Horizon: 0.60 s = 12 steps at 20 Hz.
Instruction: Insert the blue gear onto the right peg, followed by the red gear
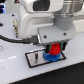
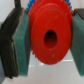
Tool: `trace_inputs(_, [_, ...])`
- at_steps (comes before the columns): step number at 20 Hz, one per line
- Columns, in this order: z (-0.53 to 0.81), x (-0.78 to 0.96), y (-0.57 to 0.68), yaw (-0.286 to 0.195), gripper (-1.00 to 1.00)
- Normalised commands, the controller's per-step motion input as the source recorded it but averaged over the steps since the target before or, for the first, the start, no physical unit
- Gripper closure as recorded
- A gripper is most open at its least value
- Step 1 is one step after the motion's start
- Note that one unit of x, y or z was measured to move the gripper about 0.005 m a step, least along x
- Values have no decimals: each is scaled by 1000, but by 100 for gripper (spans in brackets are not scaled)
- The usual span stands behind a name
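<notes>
A glossy white desk fills the exterior view, evenly lit (soft reflections show on its surface), above a dark, blurred backdrop at the lower edge.

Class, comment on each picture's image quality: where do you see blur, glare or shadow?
Exterior view: soft and low-resolution, bright glare on the white arm, dark shadow beneath the hand. Wrist view: the red gear fills the frame, its teeth blurred from closeness; the blue gear barely peeks out behind.

Bright, even light washes my white table nearly featureless; both pictures are coarse and soft. In my wrist view the red gear blurs at its teeth, with dark shade toward nine o'clock.
</notes>
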Motion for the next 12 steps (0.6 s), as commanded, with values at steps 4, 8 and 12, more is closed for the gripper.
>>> trace_inputs(4, [-449, -206, 99, 0, 100])
trace_inputs(8, [-251, -331, 97, 0, 100])
trace_inputs(12, [-133, -473, 114, 0, 100])
